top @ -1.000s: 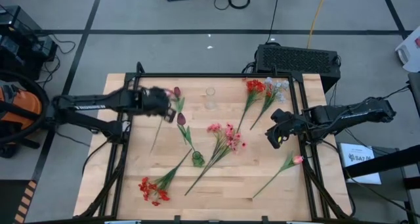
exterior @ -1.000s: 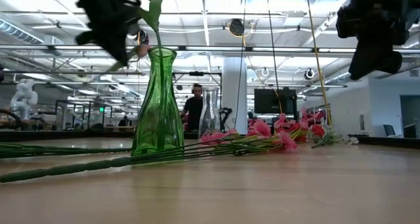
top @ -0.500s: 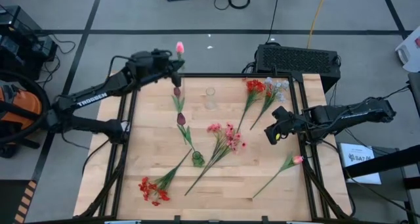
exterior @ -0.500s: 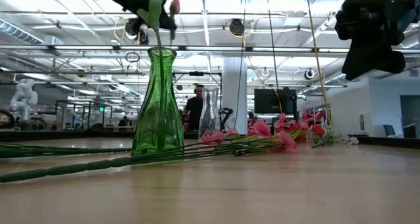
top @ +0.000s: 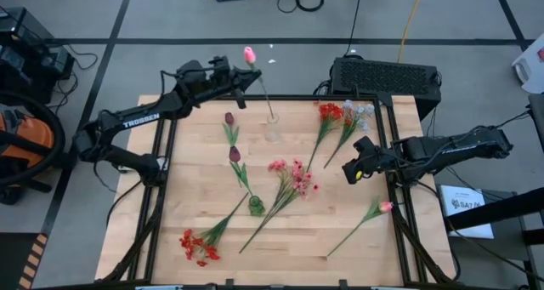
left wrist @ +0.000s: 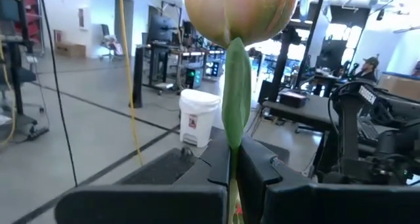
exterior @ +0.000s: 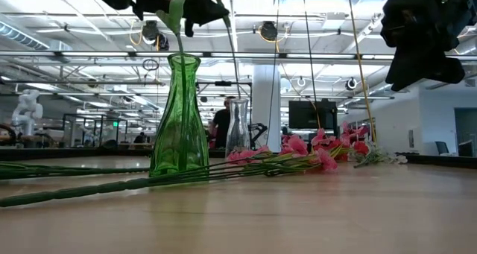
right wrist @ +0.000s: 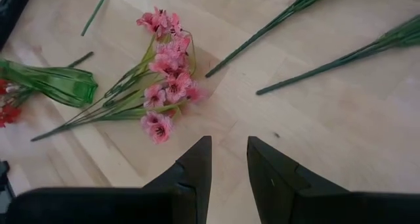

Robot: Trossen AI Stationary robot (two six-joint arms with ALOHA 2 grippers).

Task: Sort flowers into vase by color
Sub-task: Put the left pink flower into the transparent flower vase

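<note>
While the left tool (top: 240, 83) stays clenched on the pink tulip (top: 249, 54), bloom above it, the stem slants down and away from it into the clear vase (top: 272, 125). Stem's long axis is nearly over the mouth; narrow neck, little slack. Right tool (top: 350, 173) hangs partly open, grasping nothing, over the bench (top: 340, 239), farther off.
</note>
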